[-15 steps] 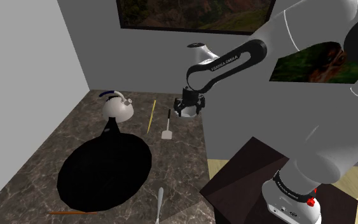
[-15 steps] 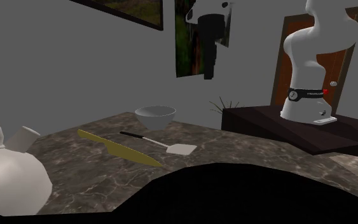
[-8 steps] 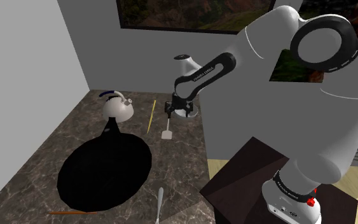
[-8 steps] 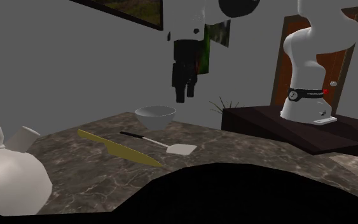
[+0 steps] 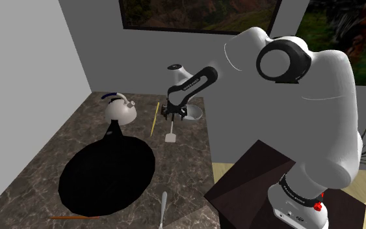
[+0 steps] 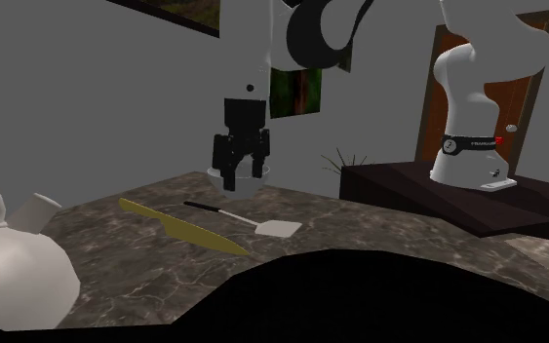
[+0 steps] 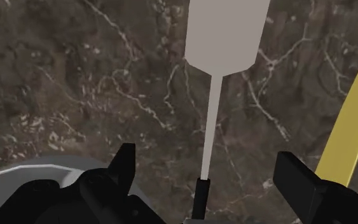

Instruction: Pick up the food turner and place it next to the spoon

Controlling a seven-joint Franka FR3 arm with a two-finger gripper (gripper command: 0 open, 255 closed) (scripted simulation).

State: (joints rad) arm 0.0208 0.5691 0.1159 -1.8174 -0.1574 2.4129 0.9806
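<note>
Black pincer (image 7: pixel 208 164) hangs open over the marble bench (image 5: pixel 45 162), its fingers (image 7: pixel 124 167) either side of the turner (image 7: pixel 225 32) handle, apparently aligned so closing clamps it.

A white kettle (image 5: pixel 119 110) stands by the worktop's (image 5: pixel 188 169) back corner. A black pan (image 5: pixel 108 175) lies mid-worktop. A yellow knife (image 5: pixel 155 118) lies toward the back edge.
</note>
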